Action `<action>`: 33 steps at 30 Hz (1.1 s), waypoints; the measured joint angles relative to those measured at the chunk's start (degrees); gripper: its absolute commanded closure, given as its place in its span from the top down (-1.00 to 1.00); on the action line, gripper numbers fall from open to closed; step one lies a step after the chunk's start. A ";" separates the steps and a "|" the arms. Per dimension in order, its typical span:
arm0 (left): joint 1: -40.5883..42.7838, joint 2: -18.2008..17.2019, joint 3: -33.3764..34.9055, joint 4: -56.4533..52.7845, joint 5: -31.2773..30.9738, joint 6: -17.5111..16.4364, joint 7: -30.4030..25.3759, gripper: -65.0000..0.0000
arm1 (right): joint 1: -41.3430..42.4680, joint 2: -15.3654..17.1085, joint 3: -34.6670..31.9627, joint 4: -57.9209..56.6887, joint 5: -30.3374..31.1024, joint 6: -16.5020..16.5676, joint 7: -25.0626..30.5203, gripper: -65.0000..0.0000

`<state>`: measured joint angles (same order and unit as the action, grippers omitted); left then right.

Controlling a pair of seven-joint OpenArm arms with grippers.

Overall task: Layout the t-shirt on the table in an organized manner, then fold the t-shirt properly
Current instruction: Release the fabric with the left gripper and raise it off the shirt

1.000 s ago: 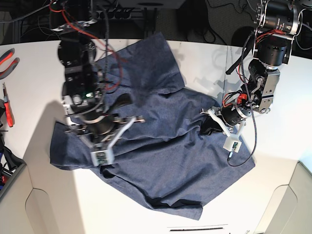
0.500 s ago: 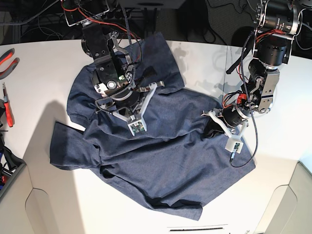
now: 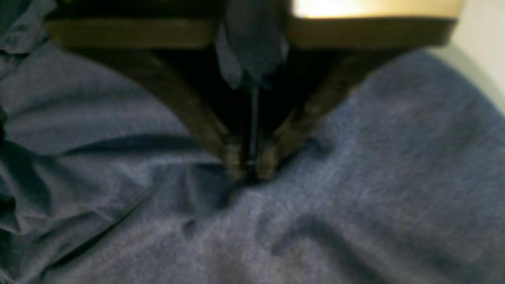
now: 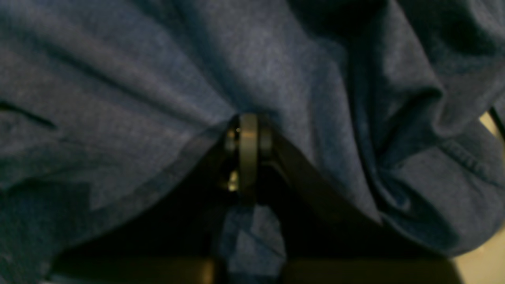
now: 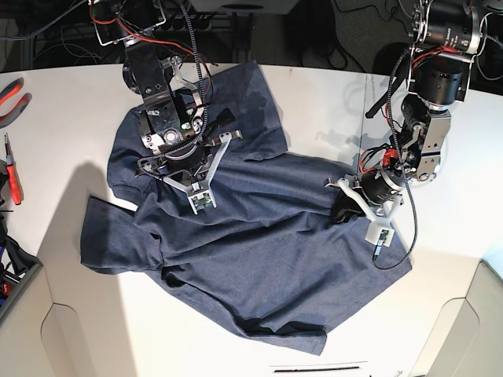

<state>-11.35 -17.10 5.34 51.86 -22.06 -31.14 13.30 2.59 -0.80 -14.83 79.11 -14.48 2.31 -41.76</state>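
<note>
- Shirt: soft heathered navy cloth, rumpled, spread mid-frame on the smooth white table.
- Left gripper: narrow, resting on a shirt fold at right.
- Right gripper: pressing on cloth, upper left.
- Red-handled tools along the frame's left edge.

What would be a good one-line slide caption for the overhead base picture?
Two robot arms press on a rumpled navy t-shirt on a white table, right gripper near the top, left gripper at its edge.

No readable text, labels or numbers appear; the heathered navy-blue cloth t-shirt shows only plain fabric.
</note>
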 measured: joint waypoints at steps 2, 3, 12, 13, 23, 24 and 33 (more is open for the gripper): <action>0.26 -0.02 -2.78 1.51 -0.07 -0.63 2.78 -0.33 | 0.11 -0.02 0.00 0.00 0.00 -0.02 -0.44 -1.00; 0.35 -0.04 -4.48 2.49 -0.50 -0.63 4.11 -0.32 | 0.11 -0.02 0.00 0.02 0.00 -0.04 -0.61 -1.00; 0.24 -1.57 -17.22 8.28 -8.57 -0.87 8.00 -0.32 | 0.13 0.00 0.00 0.02 -0.20 -0.20 -1.01 -1.00; 0.26 -2.01 -17.81 8.26 -9.62 -0.66 9.22 -0.32 | 0.13 0.00 0.00 0.02 -0.20 -0.20 -0.98 -1.00; 0.31 -2.80 -18.75 7.58 -12.07 4.22 10.91 -0.30 | 0.13 -0.02 0.00 0.02 -0.20 -0.22 -0.98 -1.00; 0.22 -2.80 -18.75 6.97 -11.80 5.35 10.67 -0.30 | 0.13 -0.02 0.00 0.02 -0.20 -0.22 -1.01 -1.00; 0.35 -2.73 -18.75 0.04 -9.75 7.72 8.96 -0.26 | 0.13 0.00 0.00 0.02 -0.20 -0.22 -0.96 -1.00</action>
<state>-11.00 -19.84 -13.41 51.90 -31.81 -23.42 22.26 2.72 -0.80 -14.83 79.13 -14.68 2.09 -42.72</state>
